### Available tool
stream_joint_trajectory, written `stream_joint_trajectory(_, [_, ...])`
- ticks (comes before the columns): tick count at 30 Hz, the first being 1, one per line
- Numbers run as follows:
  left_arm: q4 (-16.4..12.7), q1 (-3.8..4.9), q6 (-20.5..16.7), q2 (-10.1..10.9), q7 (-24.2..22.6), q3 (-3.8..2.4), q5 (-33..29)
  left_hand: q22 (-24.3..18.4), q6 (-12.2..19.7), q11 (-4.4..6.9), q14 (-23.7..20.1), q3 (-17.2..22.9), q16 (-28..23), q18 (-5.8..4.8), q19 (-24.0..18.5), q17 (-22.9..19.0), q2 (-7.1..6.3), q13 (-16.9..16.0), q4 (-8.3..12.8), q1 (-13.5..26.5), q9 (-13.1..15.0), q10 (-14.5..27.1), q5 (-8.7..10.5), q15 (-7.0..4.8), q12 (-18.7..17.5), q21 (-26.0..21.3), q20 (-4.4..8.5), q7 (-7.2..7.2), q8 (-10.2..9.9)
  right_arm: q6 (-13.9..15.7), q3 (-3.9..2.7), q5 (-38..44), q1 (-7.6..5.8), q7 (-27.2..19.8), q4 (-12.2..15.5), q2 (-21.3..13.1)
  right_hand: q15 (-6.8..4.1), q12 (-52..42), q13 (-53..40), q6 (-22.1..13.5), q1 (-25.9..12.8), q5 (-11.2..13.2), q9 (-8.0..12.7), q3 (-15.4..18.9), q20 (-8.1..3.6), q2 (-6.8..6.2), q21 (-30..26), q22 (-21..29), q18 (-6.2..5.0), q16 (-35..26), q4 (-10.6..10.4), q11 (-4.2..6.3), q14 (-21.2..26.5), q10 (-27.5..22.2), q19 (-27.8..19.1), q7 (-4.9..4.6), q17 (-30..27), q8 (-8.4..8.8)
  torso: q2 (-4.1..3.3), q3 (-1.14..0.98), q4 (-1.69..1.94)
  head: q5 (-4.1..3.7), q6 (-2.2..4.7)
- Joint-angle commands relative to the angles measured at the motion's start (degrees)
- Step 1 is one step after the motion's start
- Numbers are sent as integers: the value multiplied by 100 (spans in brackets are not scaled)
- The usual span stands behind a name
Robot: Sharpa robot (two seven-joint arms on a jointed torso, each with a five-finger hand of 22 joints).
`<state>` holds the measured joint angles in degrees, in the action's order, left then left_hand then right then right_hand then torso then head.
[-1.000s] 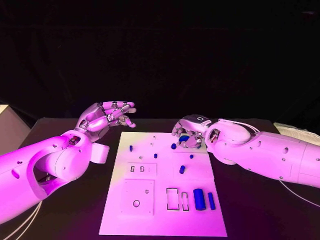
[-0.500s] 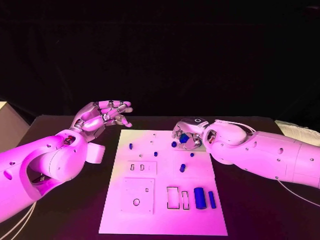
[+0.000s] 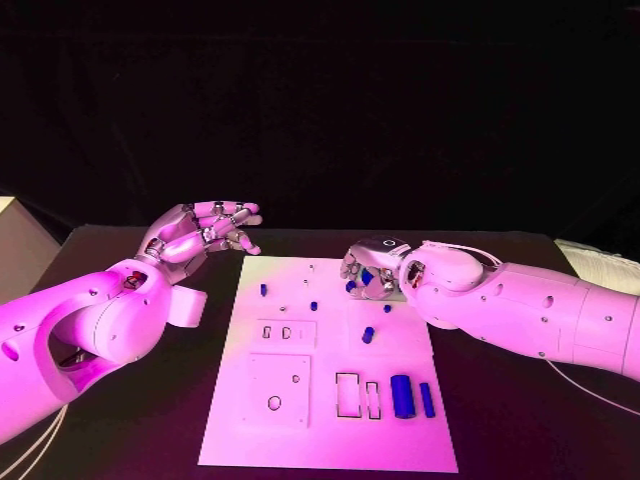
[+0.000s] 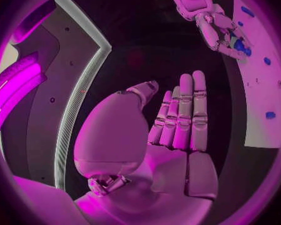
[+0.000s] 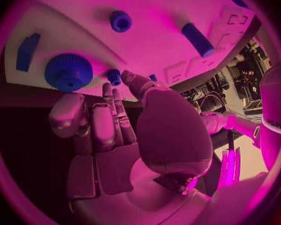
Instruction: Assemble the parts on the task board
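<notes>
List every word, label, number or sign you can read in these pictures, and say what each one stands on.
No text can be read anywhere.
The task board bears only dark outlined slots and holes, no lettering.
The blue parts, such as the ridged knob, carry no marks.
The left hand and right hand show no legible label.

The head camera looks down from above at the table, with the white board (image 3: 330, 365) below and between both hands. The left wrist camera sits close behind the left hand (image 4: 168, 130) and sees the board's edge past its fingers. The right wrist camera sits close behind the right hand (image 5: 125, 135), facing the board (image 5: 159, 15) nearby.
</notes>
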<state>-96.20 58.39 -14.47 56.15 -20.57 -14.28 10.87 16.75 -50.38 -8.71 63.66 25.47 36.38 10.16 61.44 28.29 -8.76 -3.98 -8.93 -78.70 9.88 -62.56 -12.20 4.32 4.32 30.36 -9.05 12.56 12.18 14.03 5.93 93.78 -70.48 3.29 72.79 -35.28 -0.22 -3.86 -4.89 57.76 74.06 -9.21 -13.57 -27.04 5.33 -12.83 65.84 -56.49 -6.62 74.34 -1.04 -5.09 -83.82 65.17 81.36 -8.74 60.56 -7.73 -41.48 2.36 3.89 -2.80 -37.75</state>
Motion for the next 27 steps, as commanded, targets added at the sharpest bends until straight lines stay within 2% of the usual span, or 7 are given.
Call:
stream_joint_trajectory(1, [-6,5,57,25,-10,-8,64,26,25,-36,-141,43,2,-16,-155,0,-16,-7,-6,55,7,24,11,23,-40,50,-24,75,-27,-93,1,72,3,51,-16,13,11,16,-6,19,5,-19,-11,-30,-2,70,10,7,71,34,-25,5,-132,-10,30,28,-6,-15,-21,30,39,-35,-3])
stream_joint_trajectory(5, [38,5,51,77,-21,-10,90,-22,47,-79,-489,59,-293,-29,-503,-136,-15,-16,-14,70,15,62,13,103,-38,-70,-104,109,-51,-100,1,62,4,43,2,16,10,-3,-26,70,12,-43,-35,-87,-1,102,57,-58,80,58,-63,8,-127,54,43,26,6,-45,-32,33,54,-38,-4])
stream_joint_trajectory(8, [95,6,48,118,-33,-16,116,-151,77,-131,-794,81,-720,-35,-798,-324,-18,-15,-17,77,21,114,11,203,-42,-299,-204,146,-73,-132,1,54,4,27,12,19,4,-16,-54,140,8,-65,-71,-176,-4,135,89,-106,85,61,-116,17,-110,151,46,28,-31,-88,-36,40,65,-35,-37])
stream_joint_trajectory(13, [199,6,38,189,-50,-52,139,-395,135,-202,-1024,107,-1320,-7,-1031,-547,-18,-5,-3,76,33,225,13,319,-51,-669,-363,203,-102,-152,1,58,4,27,22,15,-27,-40,-112,312,53,-116,-156,-330,-25,157,313,-417,133,71,-143,58,-92,341,116,59,-58,-202,-52,51,72,-36,-29])
stream_joint_trajectory(19, [274,6,57,255,-54,-89,147,-795,303,-316,-1202,97,-2011,22,-1304,-782,19,14,67,67,37,575,8,470,-49,-1260,-576,289,-157,-118,1,83,4,46,19,3,-29,-19,-118,325,61,-115,-175,-360,-31,128,332,-442,136,71,-139,59,-88,340,120,60,-70,-217,-68,63,85,-59,-9])
stream_joint_trajectory(25, [301,6,67,270,-36,-100,167,-844,310,-320,-1191,93,-2072,25,-1324,-804,24,14,75,68,40,593,8,477,-45,-1328,-595,290,-154,26,1,88,4,6,18,-7,-24,4,-120,314,42,-103,-188,-372,-31,91,334,-448,138,35,-149,51,-68,324,113,53,-144,-218,-78,73,107,-74,-24])
stream_joint_trajectory(27, [313,6,70,273,-29,-101,175,-856,313,-323,-1188,90,-2086,26,-1328,-809,23,14,77,70,41,599,9,479,-45,-1345,-600,293,-154,95,1,79,4,-22,22,-10,-6,39,-105,288,15,-65,-206,-386,-20,24,234,-323,117,-56,-164,27,-17,223,59,38,-313,-214,-81,75,113,-80,-21])
